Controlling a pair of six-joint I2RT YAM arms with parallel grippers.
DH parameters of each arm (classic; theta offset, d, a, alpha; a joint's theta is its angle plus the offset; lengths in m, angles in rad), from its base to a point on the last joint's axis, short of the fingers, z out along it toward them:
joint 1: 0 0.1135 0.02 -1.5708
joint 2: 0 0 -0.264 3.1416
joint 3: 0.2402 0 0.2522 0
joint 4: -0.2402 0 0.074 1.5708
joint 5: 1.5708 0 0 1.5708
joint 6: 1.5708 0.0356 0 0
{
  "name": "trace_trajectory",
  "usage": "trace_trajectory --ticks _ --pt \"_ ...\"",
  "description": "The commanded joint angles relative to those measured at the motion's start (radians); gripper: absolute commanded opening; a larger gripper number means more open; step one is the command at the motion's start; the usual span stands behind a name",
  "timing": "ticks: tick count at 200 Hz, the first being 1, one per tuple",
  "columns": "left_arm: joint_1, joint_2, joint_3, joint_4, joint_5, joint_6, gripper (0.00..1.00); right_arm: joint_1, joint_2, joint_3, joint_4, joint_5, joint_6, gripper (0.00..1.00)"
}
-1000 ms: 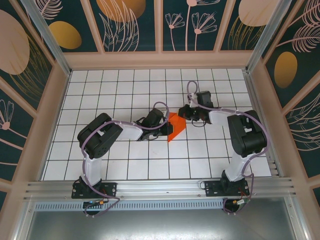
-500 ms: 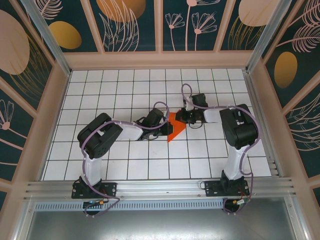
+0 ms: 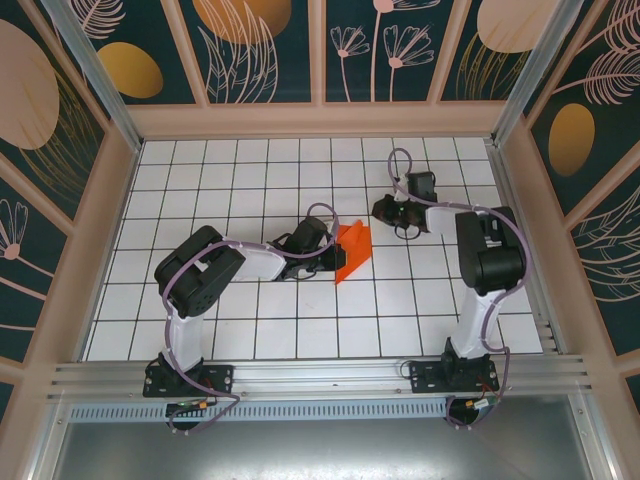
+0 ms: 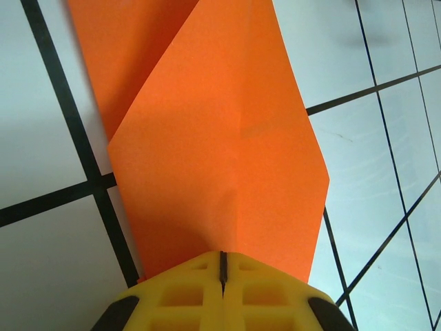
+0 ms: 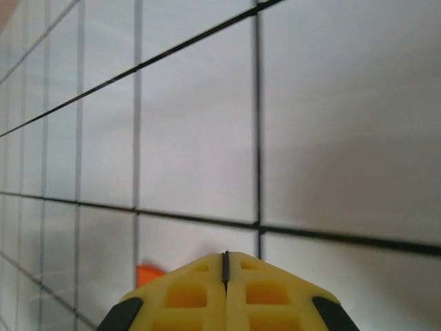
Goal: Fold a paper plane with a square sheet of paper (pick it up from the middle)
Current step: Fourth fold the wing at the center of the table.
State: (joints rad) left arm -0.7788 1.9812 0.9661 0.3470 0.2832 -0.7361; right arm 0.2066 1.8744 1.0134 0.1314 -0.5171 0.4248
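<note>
**Sheet [image 3: 352, 250] of thin orange-red paper, folded narrow, lies at the left gripper's [image 3: 331, 262] tips**

The sheet is found near the middle of the white gridded table [image 3: 230, 190], touching the left gripper, which is reached in from the sheet's left side. In the left wrist view the yellow jaws of that gripper [image 4: 222, 279] are seen pressed together with no gap. The near end of the sheet [image 4: 220, 152] runs under them, and a centre crease leads straight to their seam. Whether the paper is nipped between the jaws or only pinned to the table cannot be told.

The right gripper [image 3: 380, 210] is set apart from the sheet, beyond it and toward the right arm's side. From that gripper the sheet lies back toward the arm bases and toward the left arm. In the right wrist view its yellow jaws [image 5: 225, 279] are likewise closed tight on nothing, and only a small orange corner [image 5: 147, 274] is caught low and to the left of them. The left arm is therefore the nearer by far.

From above, the long axis of the sheet is seen to run from the near side to the far side, leaning a little to the right. The narrowed tip appears to be turned toward the arm bases and the broader, notched end away from them. Any next crease is judged to depend on the right gripper being brought down and leftward across that axis.
</note>
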Motion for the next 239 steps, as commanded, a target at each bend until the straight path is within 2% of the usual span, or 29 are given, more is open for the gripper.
trace_trajectory --ticks 1,65,159,206,239 --pt "-0.001 0.029 -0.024 -0.203 0.001 0.017 0.0 0.044 -0.097 -0.062 -0.004 -0.038 0.003 0.0" --pt "-0.001 0.014 -0.03 -0.185 -0.005 0.018 0.0 0.152 -0.025 -0.089 0.016 -0.054 0.051 0.0" --pt "0.0 0.022 -0.062 -0.176 0.011 0.009 0.0 0.032 0.127 0.052 -0.033 0.083 0.049 0.0" --pt "-0.001 0.022 -0.063 -0.168 0.013 0.008 0.0 0.016 0.103 0.12 -0.079 0.085 0.043 0.0" --pt "-0.002 0.023 -0.055 -0.161 0.011 0.002 0.0 0.045 -0.021 0.033 -0.055 0.024 0.054 0.0"
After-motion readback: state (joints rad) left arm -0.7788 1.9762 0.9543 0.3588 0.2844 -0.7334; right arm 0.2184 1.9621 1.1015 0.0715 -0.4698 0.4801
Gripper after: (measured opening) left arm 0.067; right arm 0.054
